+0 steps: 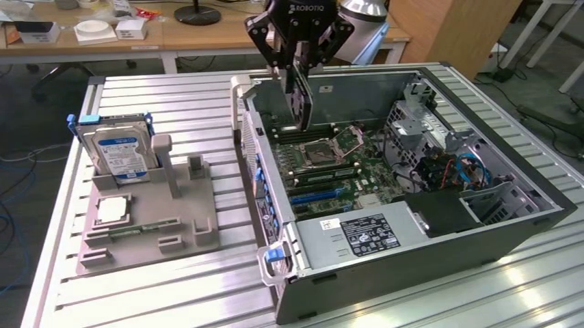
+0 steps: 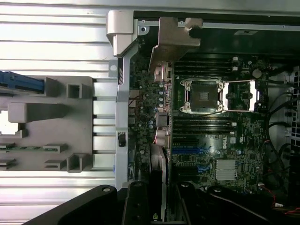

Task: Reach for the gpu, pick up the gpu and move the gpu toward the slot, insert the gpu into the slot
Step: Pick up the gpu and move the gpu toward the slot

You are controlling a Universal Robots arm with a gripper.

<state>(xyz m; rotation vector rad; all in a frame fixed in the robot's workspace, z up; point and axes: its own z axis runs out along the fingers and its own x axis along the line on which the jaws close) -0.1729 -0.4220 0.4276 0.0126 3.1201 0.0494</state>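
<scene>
ribbed metal table carried an open computer case lying on its side. on the exterior view's left a grey holder kept a hard drive standing upright. nearest the exterior camera sat the case's power supply, and past it lay the green motherboard. over the far end of that board hung the gripper, its jaws drawn in part-way and pinched on the top of the gpu. the card hung upright below them, clear of the board. furthest back stood wooden desks with small boxes.

the step in hand looked like the carry toward the slot; the card was not yet seated. done well, it seemed to call for keeping the card plumb, bringing its lower edge parallel to the slot and squarely above it, and staying clear of the processor socket. whether the card's edge already ran along the slot could not be told.

the exterior view gave the card's height above the board. the wrist view, looking down past the jaws, gave the card edge-on as a thin strip, lying just beside the row of slots rather than over one.
</scene>
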